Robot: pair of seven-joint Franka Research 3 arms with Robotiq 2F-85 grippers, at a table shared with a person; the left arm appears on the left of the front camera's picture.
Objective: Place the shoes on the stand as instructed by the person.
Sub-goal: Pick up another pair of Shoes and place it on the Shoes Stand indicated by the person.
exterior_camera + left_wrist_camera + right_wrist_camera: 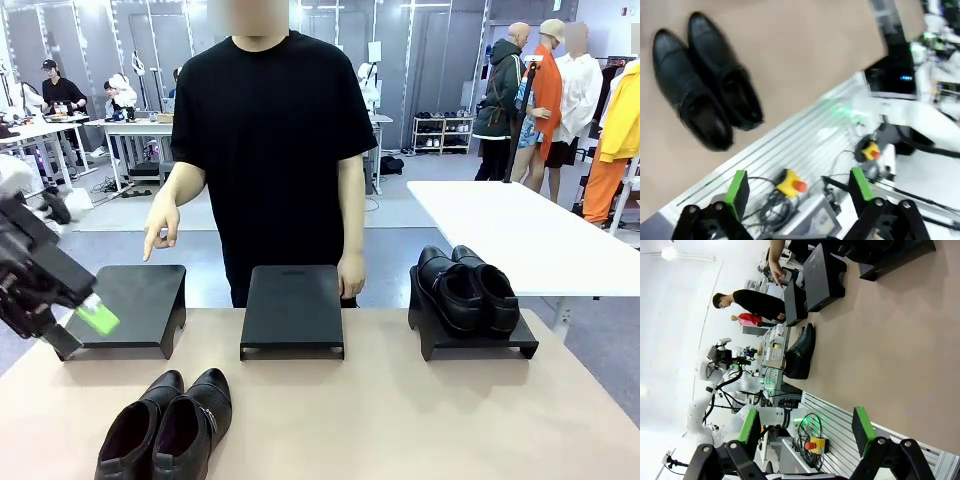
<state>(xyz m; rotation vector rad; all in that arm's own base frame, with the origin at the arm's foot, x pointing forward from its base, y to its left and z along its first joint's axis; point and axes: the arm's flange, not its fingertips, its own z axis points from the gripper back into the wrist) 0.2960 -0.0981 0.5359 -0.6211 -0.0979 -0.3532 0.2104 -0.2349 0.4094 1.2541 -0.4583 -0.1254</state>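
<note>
At the left edge of the front view, the left pincer (88,322) hangs over the bench (400,400), one green pad showing against the front left corner of the left stand (140,300). Whether it touches that stand I cannot tell. Its own wrist view shows the left pincer (799,189) spread wide with nothing between the pads. Beyond it, that view shows a ribbed metal frame and two yellow stop buttons.

The near pair (165,425) lies on the bench to the right of that pincer and closer to the robot's side, well apart from it. The two shoes lie side by side, touching, toes pointing away toward the stands. In the left wrist view the near pair (702,85) sits at upper left, clear of both pads.

The person (270,130) stands at the far side. A pointing hand (160,225) hangs over the far edge of the left stand, index finger down. The other hand (351,275) rests by the far right corner of the middle stand (292,305).

The far pair (468,290) sits on the right stand (495,347), toes away from the robot's side.

The right pincer (806,426) is also spread and empty. It hangs off the bench (890,355) edge, with the near pair (800,352) well apart from it.

Count: two pairs of black shoes, four shoes in all; three black stands, one bearing shoes; two pincers.
</note>
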